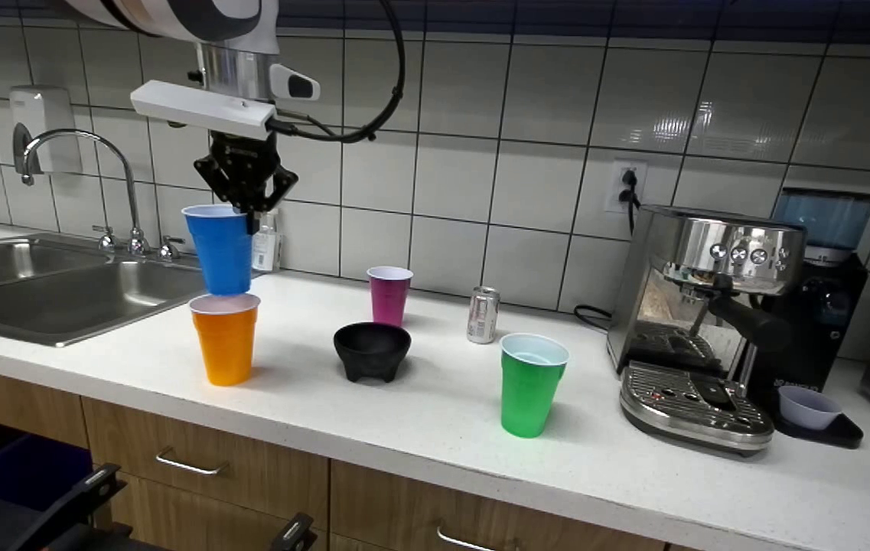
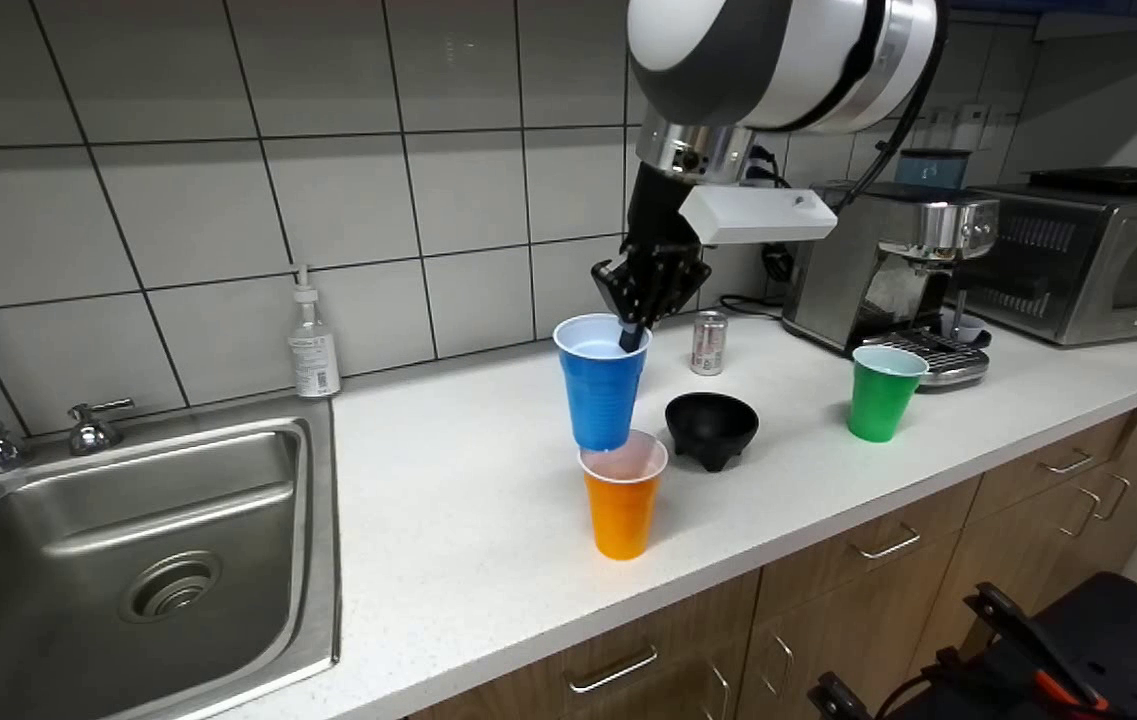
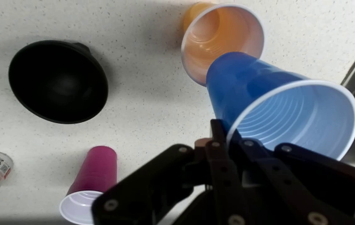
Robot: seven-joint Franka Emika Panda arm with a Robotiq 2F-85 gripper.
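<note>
My gripper (image 1: pixel 253 220) is shut on the wall of a blue cup (image 1: pixel 220 256), with one finger inside the rim. The cup hangs upright above an orange cup (image 1: pixel 228 348) that stands on the counter. In the wrist view the blue cup (image 3: pixel 236 78) overlaps the near rim of the orange cup (image 3: pixel 227 34); I cannot tell if they touch. A black bowl (image 1: pixel 372 344) stands beside the orange cup. A magenta cup (image 1: pixel 389 298) stands behind the bowl; it also shows in the wrist view (image 3: pixel 99 168). A green cup (image 2: pixel 885 395) stands farther along the counter.
A silver can (image 1: pixel 483 315) stands near the tiled wall. A steel sink (image 2: pixel 313 600) is set in the counter beside the cups, with a soap bottle (image 2: pixel 313 350) behind it. An espresso machine (image 1: pixel 710 252) and a microwave (image 2: pixel 1078 260) stand at the far end.
</note>
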